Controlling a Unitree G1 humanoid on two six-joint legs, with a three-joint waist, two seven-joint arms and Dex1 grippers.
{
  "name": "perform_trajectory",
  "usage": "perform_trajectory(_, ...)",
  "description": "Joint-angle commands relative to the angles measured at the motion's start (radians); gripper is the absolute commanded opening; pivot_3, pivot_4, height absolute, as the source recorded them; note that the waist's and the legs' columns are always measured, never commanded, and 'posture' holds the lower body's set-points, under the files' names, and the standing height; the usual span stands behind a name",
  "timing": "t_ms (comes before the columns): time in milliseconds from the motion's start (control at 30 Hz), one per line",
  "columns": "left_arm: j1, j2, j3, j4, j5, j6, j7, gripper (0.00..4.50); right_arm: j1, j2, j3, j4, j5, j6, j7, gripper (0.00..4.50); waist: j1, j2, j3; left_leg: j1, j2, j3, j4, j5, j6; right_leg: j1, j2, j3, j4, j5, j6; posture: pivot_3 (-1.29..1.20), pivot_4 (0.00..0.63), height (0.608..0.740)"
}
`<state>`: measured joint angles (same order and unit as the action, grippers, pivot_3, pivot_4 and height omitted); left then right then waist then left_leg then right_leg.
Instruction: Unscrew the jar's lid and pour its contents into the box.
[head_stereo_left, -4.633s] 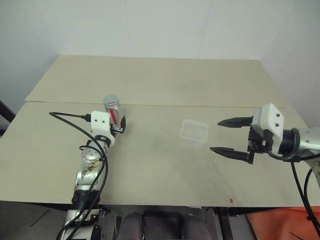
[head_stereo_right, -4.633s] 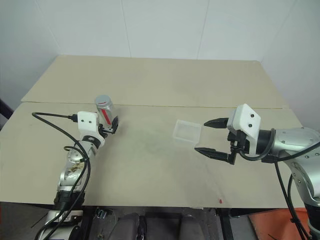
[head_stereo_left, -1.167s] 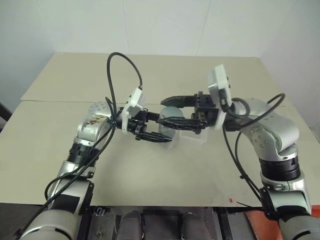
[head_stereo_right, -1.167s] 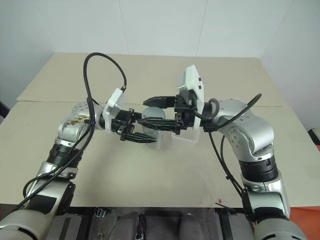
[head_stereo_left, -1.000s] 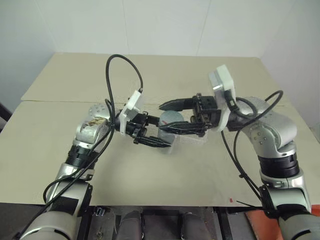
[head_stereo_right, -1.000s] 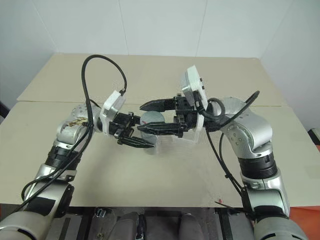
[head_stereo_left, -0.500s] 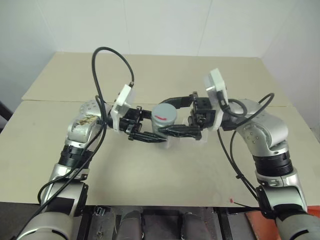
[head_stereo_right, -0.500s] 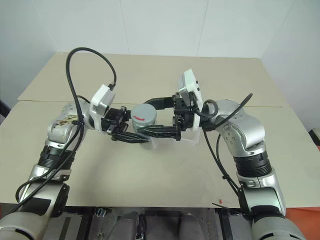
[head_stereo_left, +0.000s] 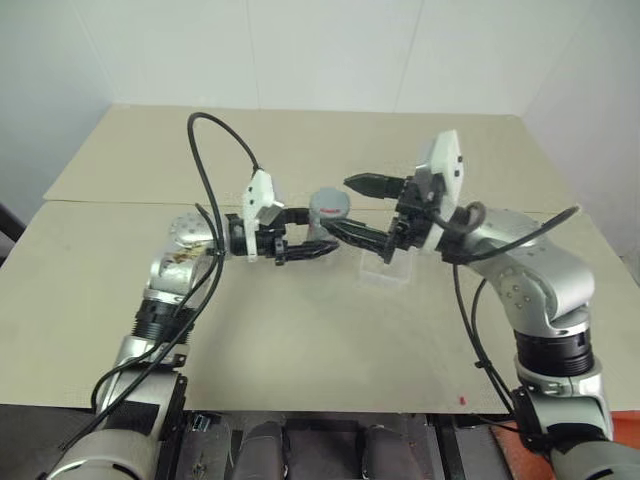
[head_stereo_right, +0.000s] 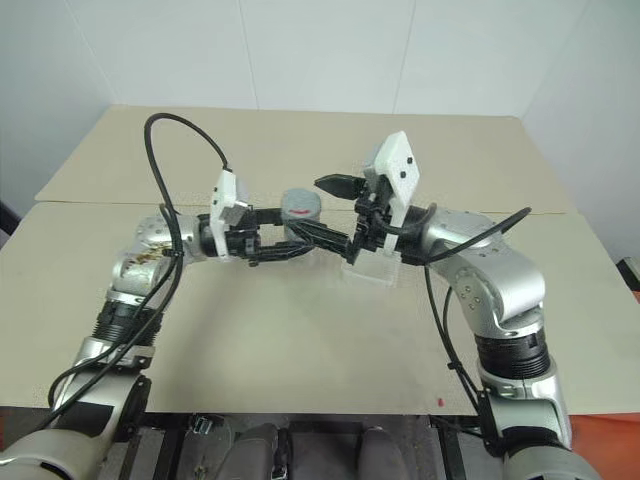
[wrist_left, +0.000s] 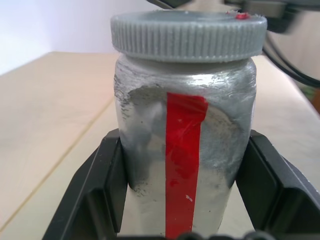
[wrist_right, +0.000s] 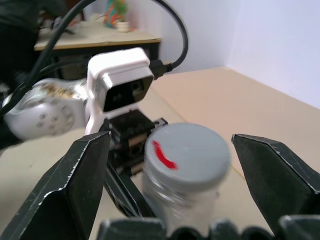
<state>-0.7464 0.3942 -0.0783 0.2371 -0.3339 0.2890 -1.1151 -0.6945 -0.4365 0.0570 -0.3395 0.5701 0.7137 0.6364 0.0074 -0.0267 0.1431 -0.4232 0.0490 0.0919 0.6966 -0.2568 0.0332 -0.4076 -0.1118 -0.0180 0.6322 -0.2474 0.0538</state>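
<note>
Left tool (head_stereo_left: 322, 233) clamped on the small, probably light and slippery jar (wrist_left: 184, 150), held between both tools; right tool (wrist_right: 187, 175), jaws apart, flanks the ribbed lid (wrist_left: 187, 34), the best grip point.

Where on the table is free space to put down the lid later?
The near part of the table, in front of both arms, is bare, and so is the far board behind them. The middle is crowded: the left end effector holds the jar, the open right end effector flanks its lid, the box below.
</note>
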Motion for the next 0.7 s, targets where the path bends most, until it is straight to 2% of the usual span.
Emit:
perform_trajectory(33, -0.017, -0.021, 0.009, -0.037, 0.002, 0.018, 0.065, 2.7, -0.07, 0.045, 0.027, -0.017, -0.061, 0.016, -0.104, 4.49, -0.001, 0.0, 0.0, 0.0, 0.0, 0.0, 0.0, 0.0, 0.0, 0.0, 0.0, 0.0, 0.0, 0.0, 0.0, 0.0, 0.15, 0.74)
perform_trajectory(233, 0.008, -0.033, 0.009, -0.09, -0.005, 0.061, 0.126, 2.7, -0.093, 0.102, 0.051, 0.031, -0.148, 0.026, -0.203, 4.49, 0.001, 0.0, 0.0, -0.001, 0.0, 0.002, 0.0, 0.0, -0.001, 0.0, 0.0, -0.001, 0.001, 0.0, 0.0, 0.0, 0.15, 0.74)
perform_trajectory(700, 0.032, -0.019, 0.015, -0.143, -0.034, 0.097, 0.132, 2.7, -0.071, 0.112, 0.051, 0.037, -0.161, 0.044, -0.184, 4.49, -0.004, 0.0, 0.0, -0.001, 0.0, 0.002, -0.001, 0.0, -0.001, 0.0, 0.0, -0.001, 0.001, 0.0, 0.0, 0.0, 0.15, 0.74)
